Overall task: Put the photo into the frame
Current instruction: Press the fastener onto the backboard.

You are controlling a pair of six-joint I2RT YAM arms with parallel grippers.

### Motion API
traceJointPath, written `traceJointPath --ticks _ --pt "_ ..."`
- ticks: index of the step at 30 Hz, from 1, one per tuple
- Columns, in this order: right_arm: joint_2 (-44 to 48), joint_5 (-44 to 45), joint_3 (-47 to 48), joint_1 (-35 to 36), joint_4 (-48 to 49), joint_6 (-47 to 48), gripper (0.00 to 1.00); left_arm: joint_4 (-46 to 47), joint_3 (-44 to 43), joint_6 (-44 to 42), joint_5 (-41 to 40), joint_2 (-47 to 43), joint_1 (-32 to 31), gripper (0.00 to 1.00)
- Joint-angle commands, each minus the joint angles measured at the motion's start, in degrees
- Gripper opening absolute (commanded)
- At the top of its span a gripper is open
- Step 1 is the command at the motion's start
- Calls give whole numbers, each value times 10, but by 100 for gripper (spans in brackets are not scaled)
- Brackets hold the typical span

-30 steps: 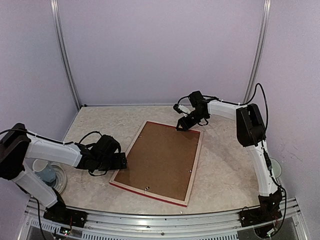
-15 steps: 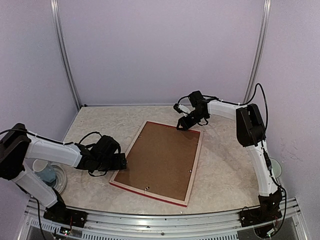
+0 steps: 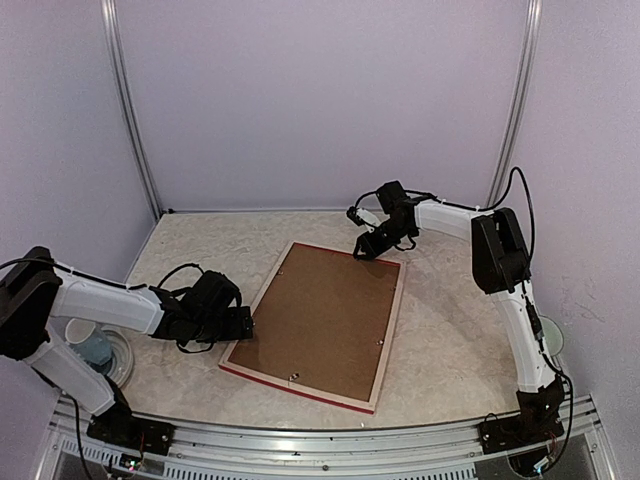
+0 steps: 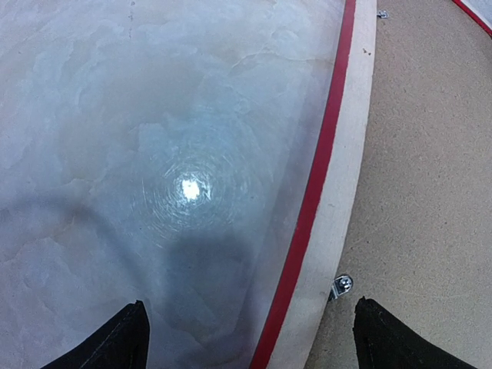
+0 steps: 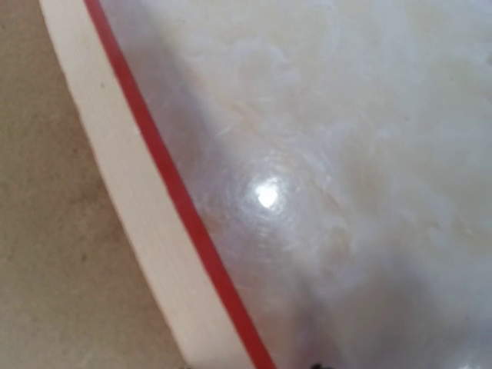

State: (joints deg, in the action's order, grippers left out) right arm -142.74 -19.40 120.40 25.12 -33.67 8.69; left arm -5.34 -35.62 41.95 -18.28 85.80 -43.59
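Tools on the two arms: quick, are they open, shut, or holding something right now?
Left tool: open, gripping nothing.
Right tool: cannot be told.

Brown backing board (image 3: 322,318), marbled table (image 3: 200,250) — pale cup (image 3: 92,346) at left.

The frame (image 4: 350,154) shows pale bare wood on its back, smooth and matt, with a red-painted outer edge. The backing board (image 4: 430,154) is brown, matt and faintly fibrous, like pressed board. The clip (image 4: 343,285) is shiny metal. The desk (image 4: 154,115) is glossy and marble-patterned, with a bright glare spot.
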Motion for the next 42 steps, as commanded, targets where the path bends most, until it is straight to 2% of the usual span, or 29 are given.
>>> traceJointPath --ticks 1,9,15,19,37,40,42 --pt "-25 26 7 5 -18 -5 33 6 4 1 -1 2 -4 91" --pt "-16 32 8 5 -17 -5 29 2 0 -1 -3 -1 -3 91" --pt "0 3 11 5 -13 -17 53 -1 -2 -1 -4 -2 -3 91" --pt "17 -19 15 5 -11 -30 58 -3 -3 -1 -5 -5 -3 91" --pt "-29 48 44 21 -36 -25 51 3 2 -1 -3 -1 -3 91" --pt "-32 58 44 21 -36 -24 48 3 4 0 -3 -2 -3 91" --pt "-32 63 44 21 -36 -24 41 4 4 1 -3 -2 -3 91"
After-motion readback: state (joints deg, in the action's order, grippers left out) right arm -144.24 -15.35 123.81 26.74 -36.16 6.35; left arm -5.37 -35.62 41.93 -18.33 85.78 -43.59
